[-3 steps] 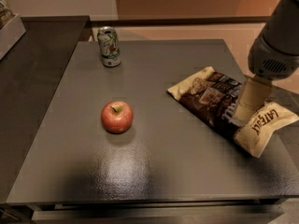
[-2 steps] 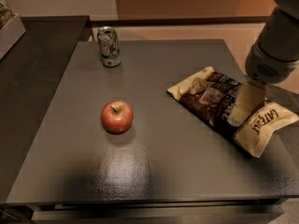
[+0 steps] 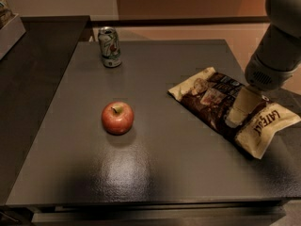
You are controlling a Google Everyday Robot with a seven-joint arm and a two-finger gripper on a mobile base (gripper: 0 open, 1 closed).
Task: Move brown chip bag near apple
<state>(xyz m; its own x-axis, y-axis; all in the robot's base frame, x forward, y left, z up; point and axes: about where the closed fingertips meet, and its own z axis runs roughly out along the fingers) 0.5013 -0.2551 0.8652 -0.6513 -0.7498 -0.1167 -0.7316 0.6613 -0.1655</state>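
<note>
The brown chip bag (image 3: 221, 102) lies flat on the right side of the dark table (image 3: 155, 173), its cream end toward the right edge. The red apple (image 3: 117, 118) stands left of the table's middle, well apart from the bag. My gripper (image 3: 239, 109) hangs from the grey arm at the upper right and is down at the middle of the bag, touching or just above it. It hides part of the bag's dark middle.
A green-and-silver soda can (image 3: 109, 47) stands upright at the back left of the table. A darker counter (image 3: 33, 74) adjoins the table on the left, with a white box (image 3: 9, 29) at its far end.
The gripper has shifted slightly left and down over the bag. The bag, apple and can have not moved.
</note>
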